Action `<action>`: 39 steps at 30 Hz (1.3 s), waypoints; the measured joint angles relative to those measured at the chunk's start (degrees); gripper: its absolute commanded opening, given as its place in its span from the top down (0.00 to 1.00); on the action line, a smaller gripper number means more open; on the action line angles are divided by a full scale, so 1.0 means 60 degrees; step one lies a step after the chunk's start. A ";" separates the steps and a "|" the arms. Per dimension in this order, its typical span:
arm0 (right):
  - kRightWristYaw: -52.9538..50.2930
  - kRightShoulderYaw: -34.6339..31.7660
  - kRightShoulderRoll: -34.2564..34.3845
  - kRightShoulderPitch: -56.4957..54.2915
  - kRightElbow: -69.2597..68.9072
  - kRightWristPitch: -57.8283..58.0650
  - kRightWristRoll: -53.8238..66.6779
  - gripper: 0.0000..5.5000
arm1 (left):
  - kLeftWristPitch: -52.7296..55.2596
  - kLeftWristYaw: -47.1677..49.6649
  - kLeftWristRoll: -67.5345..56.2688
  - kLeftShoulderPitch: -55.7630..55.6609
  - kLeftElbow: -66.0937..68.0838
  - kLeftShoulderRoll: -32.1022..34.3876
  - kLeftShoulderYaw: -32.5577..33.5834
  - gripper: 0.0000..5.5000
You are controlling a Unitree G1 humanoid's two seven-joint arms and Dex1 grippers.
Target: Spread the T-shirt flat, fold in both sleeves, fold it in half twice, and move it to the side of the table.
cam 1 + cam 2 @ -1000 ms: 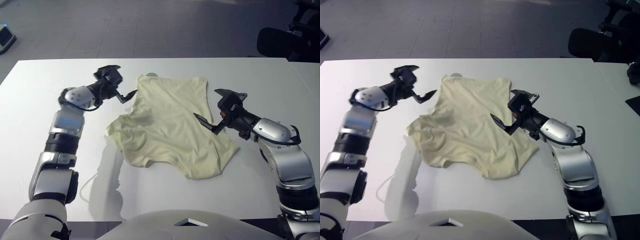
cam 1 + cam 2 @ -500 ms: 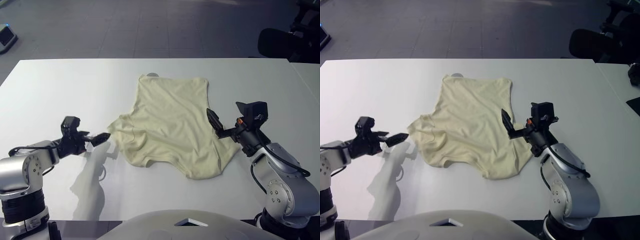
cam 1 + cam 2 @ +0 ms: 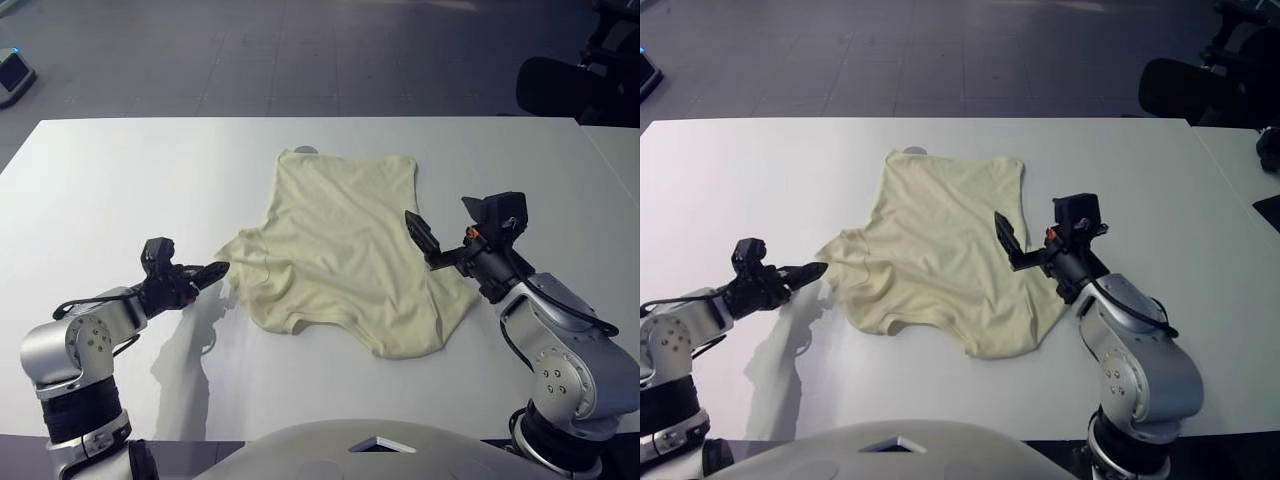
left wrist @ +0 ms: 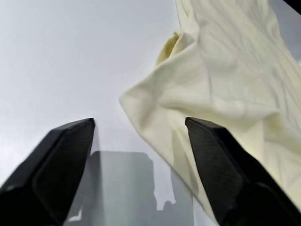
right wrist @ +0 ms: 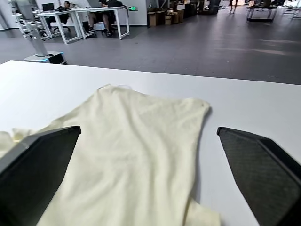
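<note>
Left eye view has the pale yellow T-shirt (image 3: 345, 250) lying wrinkled in the centre of the frame on the white table (image 3: 120, 180). The left gripper (image 3: 215, 270), at lower left, is spread just beside the shirt's left corner. The right gripper (image 3: 418, 232), right of centre, is also spread at the shirt's right edge.

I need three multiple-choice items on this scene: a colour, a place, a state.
1. The fabric T-shirt is: A) dark blue; B) pale yellow; C) red.
2. The black two-finger left gripper is: A) at the T-shirt's left edge; B) on its middle; C) at its far edge.
3. The black right gripper's jaws stand: A) open; B) shut on the T-shirt; C) shut on a cup.
Answers: 1 B, the cloth is pale yellow; 2 A, its tips flank the crumpled left corner; 3 A, they stand wide apart.
</note>
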 measured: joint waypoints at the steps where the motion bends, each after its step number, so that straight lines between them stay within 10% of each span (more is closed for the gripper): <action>1: -0.0003 0.0066 -0.0003 -0.0069 0.0051 0.0002 0.0045 0.02 | -0.0066 0.0064 -0.0007 -0.0004 0.0018 -0.0115 -0.0006 0.49; 17: -0.0171 0.0271 -0.0279 -0.0391 0.0413 0.0010 0.0443 0.02 | -0.0585 0.0620 -0.0378 -0.0034 0.0363 -0.0462 -0.0422 0.98; 39: -0.0598 0.2600 -0.2839 0.2875 0.1257 -0.1264 -0.2222 0.02 | 0.0943 0.1012 -0.1305 0.0071 0.0210 0.0209 0.0501 0.99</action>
